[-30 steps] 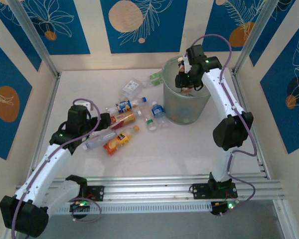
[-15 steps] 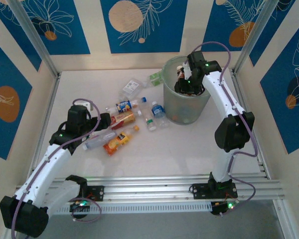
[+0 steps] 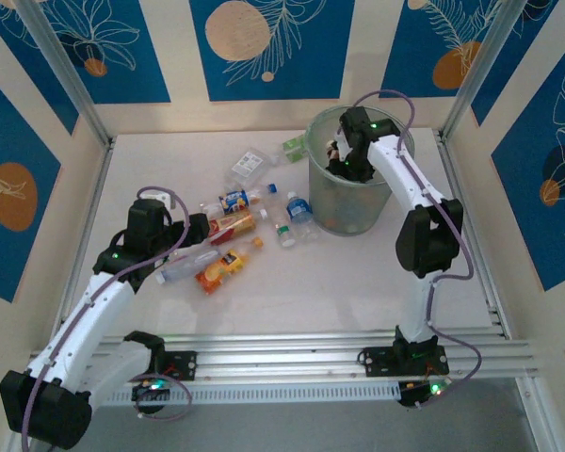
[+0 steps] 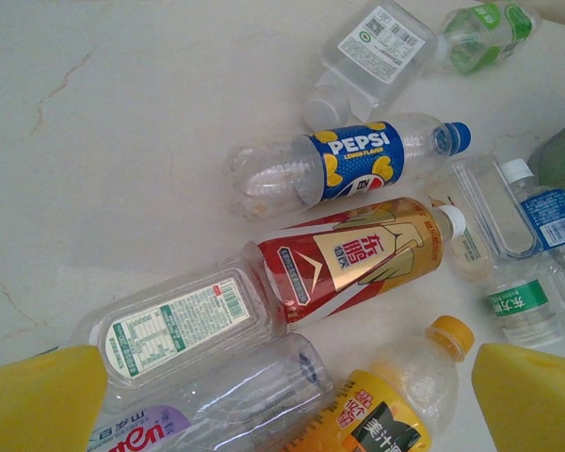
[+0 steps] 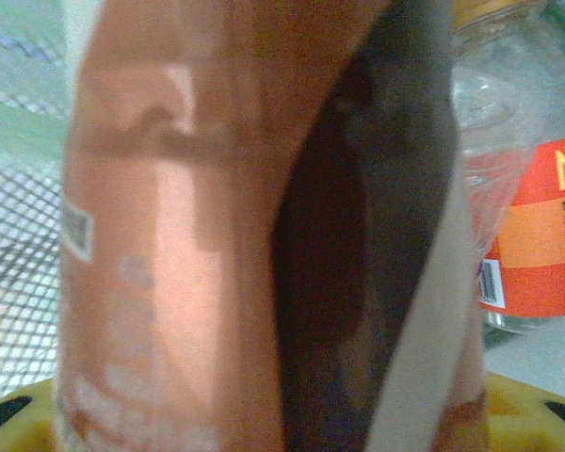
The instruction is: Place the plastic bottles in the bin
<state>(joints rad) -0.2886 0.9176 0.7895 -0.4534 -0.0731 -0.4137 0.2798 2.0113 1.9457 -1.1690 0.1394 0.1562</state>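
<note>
The right end effector [image 3: 342, 158] hung at the mouth of the bin [image 3: 358, 212], which stood at 2 o'clock on the bench [image 3: 301, 301], its fingers clamped on an orange-labelled bottle [image 5: 169, 235]. The left end effector [image 4: 287, 400], spread wide and holding nothing, hovered over the loose bottles [image 4: 348, 254] strewn at the bin's 9 o'clock, a Pepsi bottle [image 4: 348, 165] among them.

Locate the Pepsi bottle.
In the left wrist view the Pepsi bottle lies on its side, directly beyond the red-and-gold bottle, blue cap pointing toward the bin.
</note>
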